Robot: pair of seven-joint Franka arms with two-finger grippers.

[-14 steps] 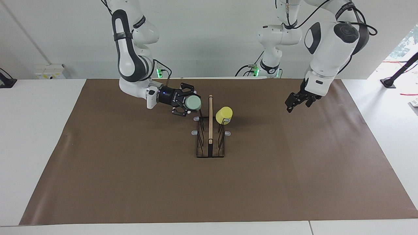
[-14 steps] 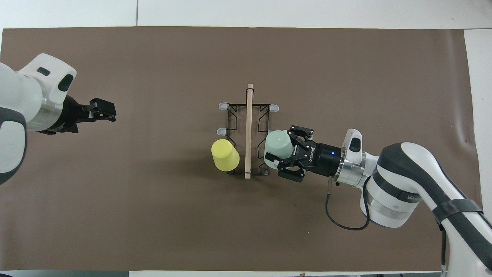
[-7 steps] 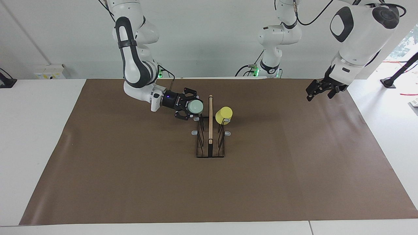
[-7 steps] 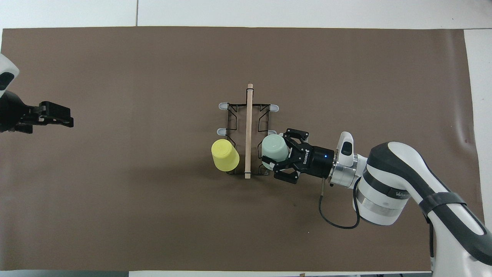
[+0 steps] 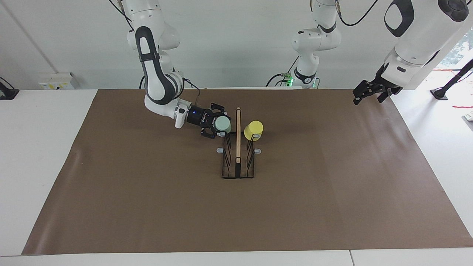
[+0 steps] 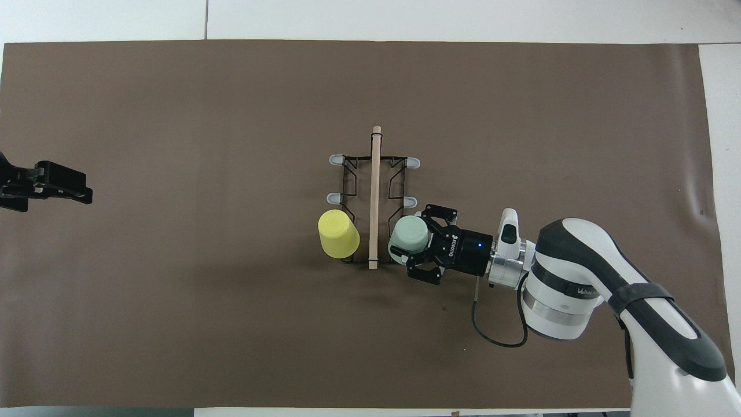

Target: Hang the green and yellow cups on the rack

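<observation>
**Green cup nears its prong**

The right gripper pinches the green cup against the rack; the yellow cup hangs past the centre bar. Misaligned, the cup could jam. The left gripper waits, spread, well apart.

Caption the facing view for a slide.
Right gripper holds the green cup at the rack, where the yellow cup already hangs; left gripper waits at its table end.

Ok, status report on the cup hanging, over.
Right end effector shut on pale mint green plastic cup, at the black wire rack. Left end effector open, waiting over the table's edge. Bright yellow plastic cup hung. Nothing blocking.
</observation>
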